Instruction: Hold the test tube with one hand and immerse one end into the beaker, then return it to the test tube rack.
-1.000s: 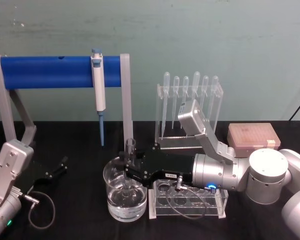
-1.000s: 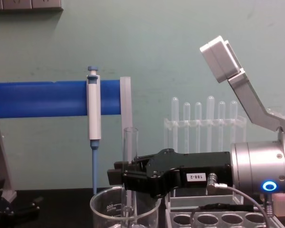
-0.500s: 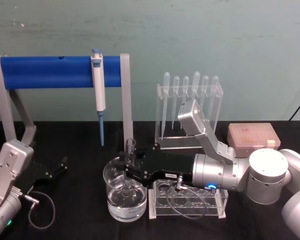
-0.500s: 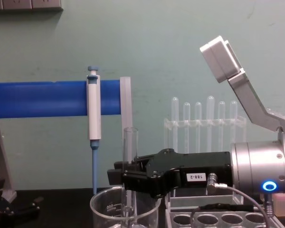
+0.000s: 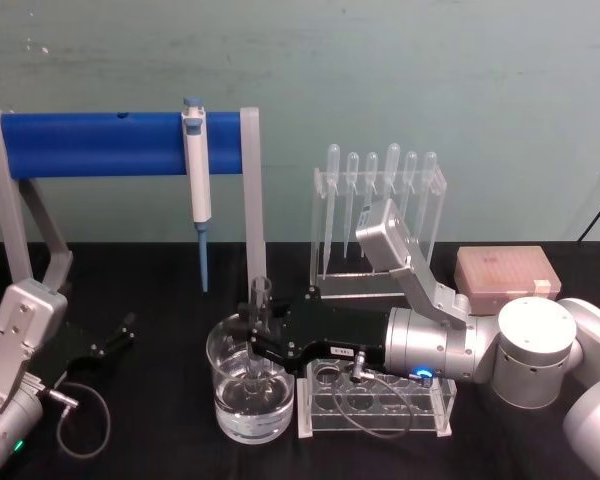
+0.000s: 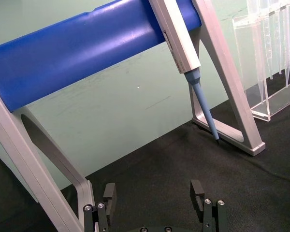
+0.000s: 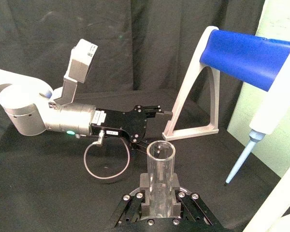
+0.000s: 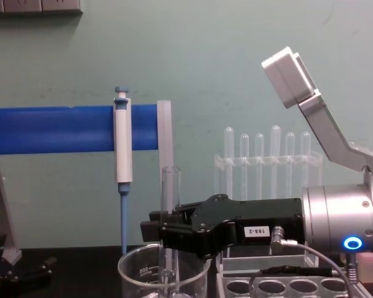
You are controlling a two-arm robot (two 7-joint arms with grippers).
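The test tube stands upright with my right gripper shut on its middle. Its lower end reaches down into the water in the beaker, a wide clear glass with white marks. From the chest, the test tube rises above the black right gripper and drops inside the beaker. The right wrist view looks down the open rim of the test tube, clamped between the right gripper fingers. My left gripper rests open on the black cloth at the far left, its fingers spread with nothing between them.
A clear tube rack with round holes sits right beside the beaker under my right wrist. Behind stand a blue bar frame holding a micropipette, a pipette stand, and a pink tip box.
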